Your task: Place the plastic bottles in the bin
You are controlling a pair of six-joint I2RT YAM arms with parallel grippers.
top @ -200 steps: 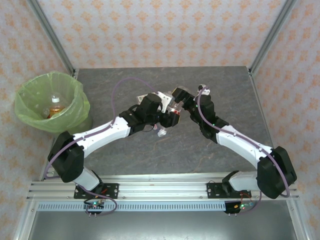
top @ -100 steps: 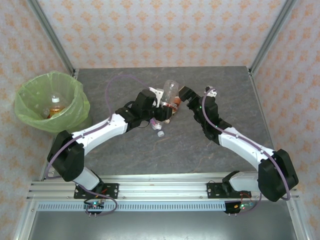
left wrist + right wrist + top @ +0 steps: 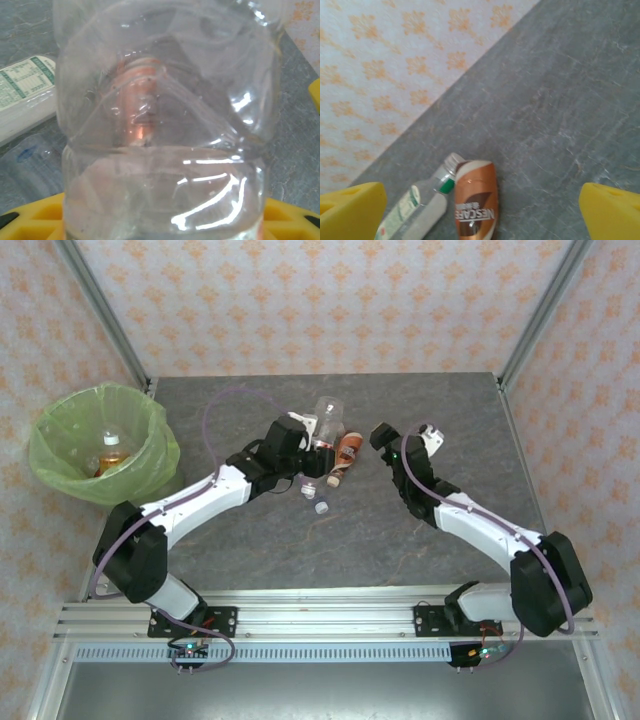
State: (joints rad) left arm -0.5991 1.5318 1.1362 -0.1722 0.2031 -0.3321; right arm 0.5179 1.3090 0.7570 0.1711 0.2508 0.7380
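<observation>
Evidently the left claw [image 3: 318, 442], part-closed, pinches a dented clear bottle [image 3: 165, 130] over the bench [image 3: 450, 410], well apart from the lime-bagged bin [image 3: 150, 455]; its slick, yielding wall may slip out during the carry, while the right claw [image 3: 383, 437] gapes empty near the Nescafe bottle [image 3: 475, 205].

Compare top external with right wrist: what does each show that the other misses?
Top external adds the bin, an orange-labelled bottle inside it, and the left fingers gripping a clear bottle. Right wrist adds the Nescafe lettering and the green neck ring on the white-labelled bottle alongside. Both share the brown bottle lying on the table.
</observation>
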